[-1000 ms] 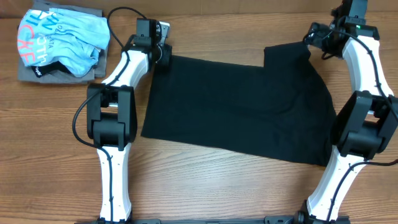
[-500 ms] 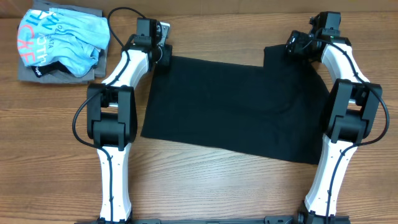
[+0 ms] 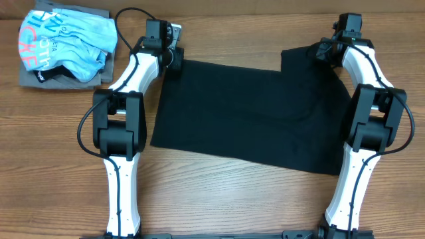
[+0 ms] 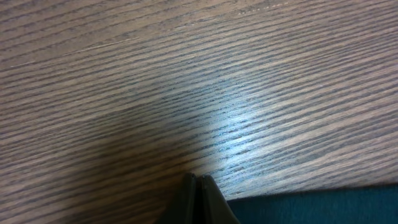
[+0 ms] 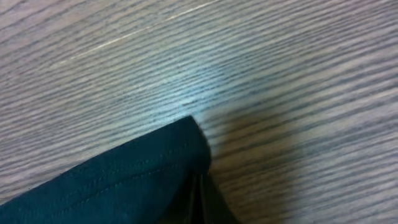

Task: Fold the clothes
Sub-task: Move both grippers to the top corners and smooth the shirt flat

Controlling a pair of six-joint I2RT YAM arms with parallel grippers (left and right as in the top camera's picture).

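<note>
The clothes (image 3: 252, 113), a plain black T-shirt, lie spread flat across the middle of the table. My left gripper (image 3: 174, 58) is at the shirt's far left corner. In the left wrist view its fingers (image 4: 198, 180) are pressed shut, and the dark cloth (image 4: 311, 208) meets their right side. At the far right corner is my right gripper (image 3: 324, 52). In the right wrist view it (image 5: 200, 180) is shut, with the stitched hem (image 5: 124, 180) bunched over its tips.
A light blue shirt with coral and white lettering (image 3: 66, 43) lies crumpled on a grey folded garment (image 3: 40, 81) at the far left corner. Both arm bases stand at the near edge. Bare wood (image 3: 232, 199) runs in front of the black shirt.
My right gripper swung in from the far right to the shirt's far right corner and closed there. The left gripper finished closing at the far left corner.
</note>
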